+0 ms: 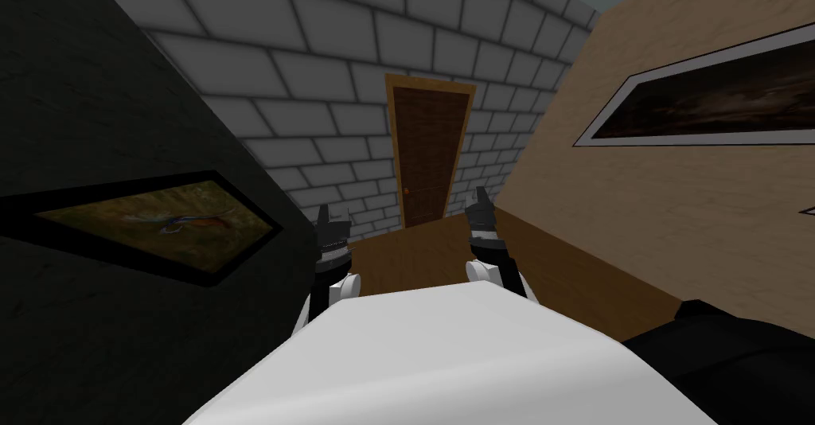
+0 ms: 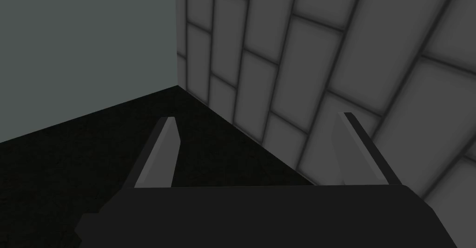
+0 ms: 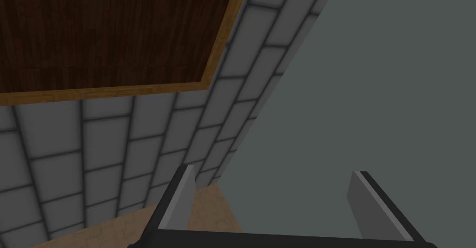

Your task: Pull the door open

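The door, a dark wood panel in a lighter wooden frame, stood at twelve o'clock at the far end of a narrow passage. It was set in the grey brick wall and looked shut flush with that frame. Its small knob sat low on the panel, toward seven o'clock, which suggests the hinges ran down the opposite edge. Both arms were held forward over the wooden floor, the left gripper at about eleven o'clock and the right gripper at about one o'clock. Each had its fingers spread wide with nothing between them, probably kept ready for a grasp. Both were well apart from the door, so the approach looked like the step in hand. A framed picture hung on the dark wall at nine o'clock, and another hung on the tan wall at two o'clock.
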Robot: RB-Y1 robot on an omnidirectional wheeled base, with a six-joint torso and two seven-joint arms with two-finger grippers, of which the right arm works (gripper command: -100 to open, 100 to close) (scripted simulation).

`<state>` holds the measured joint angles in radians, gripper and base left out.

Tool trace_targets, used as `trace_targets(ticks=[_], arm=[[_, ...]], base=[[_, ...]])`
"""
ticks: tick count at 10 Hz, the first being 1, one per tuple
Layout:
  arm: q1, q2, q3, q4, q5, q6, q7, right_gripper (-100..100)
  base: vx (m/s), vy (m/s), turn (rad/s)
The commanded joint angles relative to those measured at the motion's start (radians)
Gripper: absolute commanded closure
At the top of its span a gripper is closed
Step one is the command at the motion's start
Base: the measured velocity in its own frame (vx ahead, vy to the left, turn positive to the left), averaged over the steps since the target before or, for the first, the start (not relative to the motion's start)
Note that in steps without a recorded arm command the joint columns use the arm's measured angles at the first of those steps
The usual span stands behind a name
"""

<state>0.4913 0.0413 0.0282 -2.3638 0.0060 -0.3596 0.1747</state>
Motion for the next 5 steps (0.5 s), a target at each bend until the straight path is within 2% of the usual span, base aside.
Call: trace_targets(ticks=[1, 5], arm=[[-0.01, -0.014, -0.014, 0.033, 0.014, -0.011, 0.022, -100], [-0.031, -0.039, -0.047, 0.109, 0.047, -0.036, 0.072, -100]], base=[[0.059, 0.009, 0.052], [0.109, 0.019, 0.054]])
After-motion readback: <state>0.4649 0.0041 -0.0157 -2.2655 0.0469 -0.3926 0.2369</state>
